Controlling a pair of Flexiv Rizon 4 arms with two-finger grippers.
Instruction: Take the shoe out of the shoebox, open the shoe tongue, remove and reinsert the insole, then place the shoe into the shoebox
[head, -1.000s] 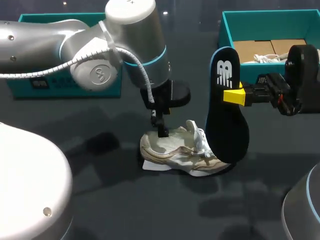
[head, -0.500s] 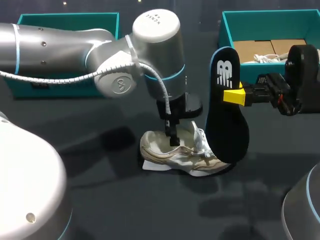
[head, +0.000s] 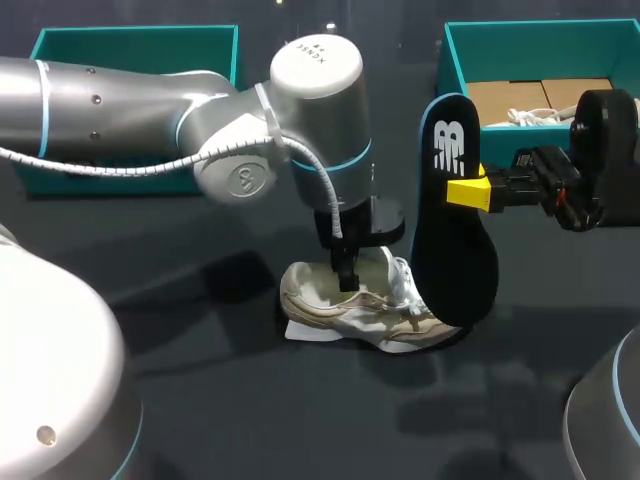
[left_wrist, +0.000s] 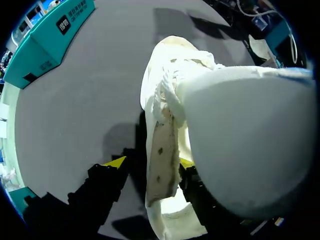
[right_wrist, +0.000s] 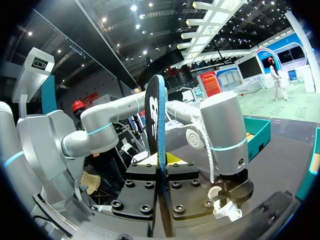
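Here, a floppy insole waits beside a soft shoe

The cream shoe (head: 350, 305) lies on its sole on the dark tabletop (head: 200, 400), out of the teal shoebox (head: 447, 60), which stands well apart behind it. The left gripper (head: 347, 275) reaches down into the shoe's opening. In its wrist view the fingers (left_wrist: 116, 162) are apart, astride a strip of the upper, and one of them seems clear of it. The right gripper (head: 470, 193) has its fingers clamped on the black insole (head: 452, 230) about mid-length, holding it on end with its lower tip by the shoe's toe end.

The insole is likely light, thin foam that bends readily and springs back. A mid-length pinch looks sensible, though the free ends may flop when it is fed in. The shoe's upper appears soft and collapsible, the sole stiffer. The rim of the collar or tongue probably gives a surer hold than the laces. Neither thing seems fragile.
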